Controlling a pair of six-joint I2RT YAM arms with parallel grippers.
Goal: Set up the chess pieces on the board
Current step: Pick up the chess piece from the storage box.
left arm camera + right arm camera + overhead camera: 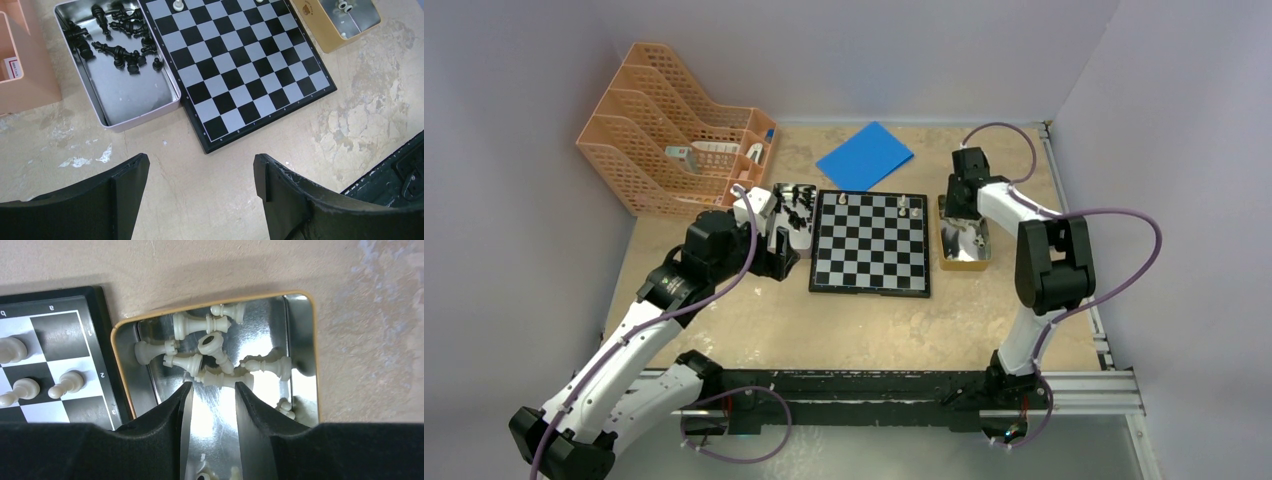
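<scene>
The board (pixel 871 243) lies in the middle of the table, with a few white chess pieces (pixel 904 205) on its far rows. Three of them (pixel 67 382) show in the right wrist view. Several black pieces (pixel 120 47) lie in a silver tin (pixel 140 117) at the board's left. Several white pieces (pixel 200 325) lie in a yellow-rimmed tin (pixel 210 302) at its right. My right gripper (pixel 212 386) is low inside this tin, narrowly open. One lying white piece (pixel 222 379) sits just beyond its fingertips, with nothing between them. My left gripper (pixel 200 167) hangs wide open over bare table near the board's corner.
An orange file rack (pixel 674 140) stands at the back left and a blue sheet (pixel 864 155) lies behind the board. A metal rail (pixel 874 385) runs along the near table edge. Walls close in the table at the left, back and right.
</scene>
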